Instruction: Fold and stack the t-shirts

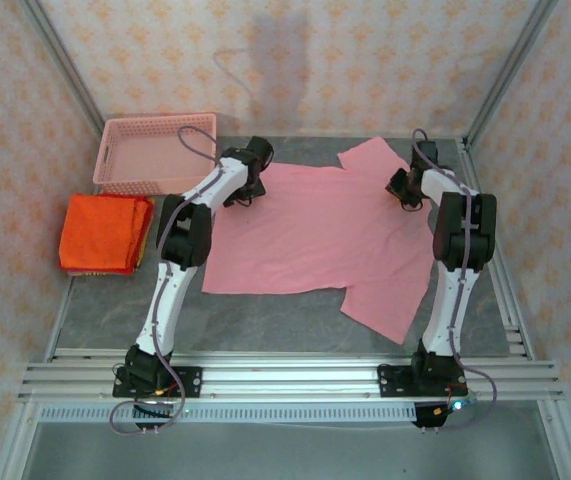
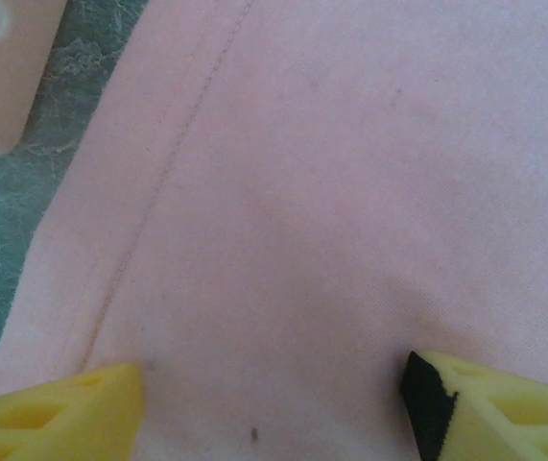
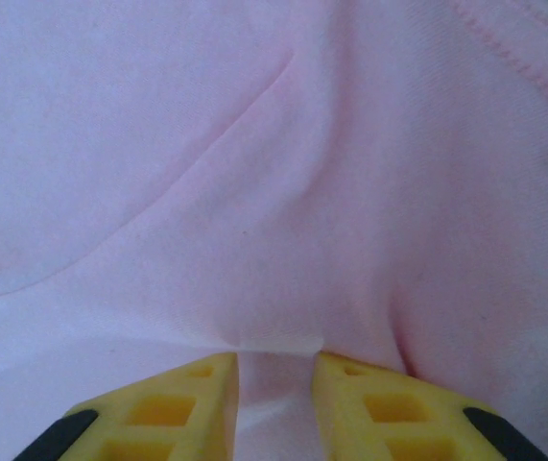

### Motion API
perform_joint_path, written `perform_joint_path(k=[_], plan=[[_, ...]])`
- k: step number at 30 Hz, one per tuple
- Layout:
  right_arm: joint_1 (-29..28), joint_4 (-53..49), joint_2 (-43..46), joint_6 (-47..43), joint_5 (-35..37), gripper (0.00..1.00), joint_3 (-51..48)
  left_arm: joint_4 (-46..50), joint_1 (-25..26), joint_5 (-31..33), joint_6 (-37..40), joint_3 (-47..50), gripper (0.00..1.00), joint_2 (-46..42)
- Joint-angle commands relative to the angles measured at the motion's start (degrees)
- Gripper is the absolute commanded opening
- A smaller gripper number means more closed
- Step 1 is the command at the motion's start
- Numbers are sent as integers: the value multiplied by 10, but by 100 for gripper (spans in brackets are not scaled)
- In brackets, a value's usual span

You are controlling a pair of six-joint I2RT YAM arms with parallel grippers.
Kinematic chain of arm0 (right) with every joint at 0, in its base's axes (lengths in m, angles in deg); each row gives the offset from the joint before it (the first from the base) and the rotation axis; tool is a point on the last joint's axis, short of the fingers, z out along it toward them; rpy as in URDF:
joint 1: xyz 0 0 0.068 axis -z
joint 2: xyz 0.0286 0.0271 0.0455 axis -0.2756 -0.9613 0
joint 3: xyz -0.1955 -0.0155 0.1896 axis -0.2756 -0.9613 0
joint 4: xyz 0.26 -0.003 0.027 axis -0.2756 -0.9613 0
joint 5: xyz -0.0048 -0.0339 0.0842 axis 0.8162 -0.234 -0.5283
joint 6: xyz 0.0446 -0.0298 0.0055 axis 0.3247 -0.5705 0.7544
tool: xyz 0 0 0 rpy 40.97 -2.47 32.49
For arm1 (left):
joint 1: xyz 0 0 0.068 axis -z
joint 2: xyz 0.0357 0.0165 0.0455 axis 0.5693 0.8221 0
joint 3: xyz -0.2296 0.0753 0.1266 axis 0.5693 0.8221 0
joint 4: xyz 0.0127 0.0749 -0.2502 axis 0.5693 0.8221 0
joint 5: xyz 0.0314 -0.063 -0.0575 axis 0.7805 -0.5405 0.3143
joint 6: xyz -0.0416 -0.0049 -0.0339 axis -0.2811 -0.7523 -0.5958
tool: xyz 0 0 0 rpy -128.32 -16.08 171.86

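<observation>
Yellow-fingered right gripper (image 3: pixel 274 370) opening around raised pinch of pink t-shirt (image 1: pixel 315 240), beside sleeve at upper right of cloth. Left gripper (image 2: pixel 274 384) spread wide, holding nothing, poised over upper-left corner, hem seam just left of it. Shirt flat, long axis left-right, body running toward bottom of frame from both grippers. Likely fold: far edge downward. Orange t-shirts (image 1: pixel 105 232) stacked far left, well apart.

Has a pink mesh basket (image 1: pixel 125 183) sitting at the far-left corner of a grey marbled table (image 1: pixel 265 320), floral-patterned walls (image 1: pixel 315 60) close behind and beside it.
</observation>
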Motion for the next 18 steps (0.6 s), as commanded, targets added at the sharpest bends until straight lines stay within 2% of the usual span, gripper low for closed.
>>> perform_joint_path(k=[1,4,7,11,14,16,18], plan=[[13,-34,-7,-3,-5,34,10,46,-2,-13,15,-2,82,18],[13,-29,10,-17,-31,39,15,38,-3,-15,20,-2,91,5],[12,-20,56,-32,-36,51,-1,25,-2,-17,25,0,100,-24],[12,12,158,-41,-17,76,-85,-9,-1,-18,29,42,100,-94],[13,18,236,-36,26,93,-155,-37,-1,-41,24,98,100,-155],[12,28,285,-34,54,100,-205,-55,2,-45,11,149,100,-203],[13,32,346,-33,88,99,-254,-82,6,-38,-5,219,100,-262]])
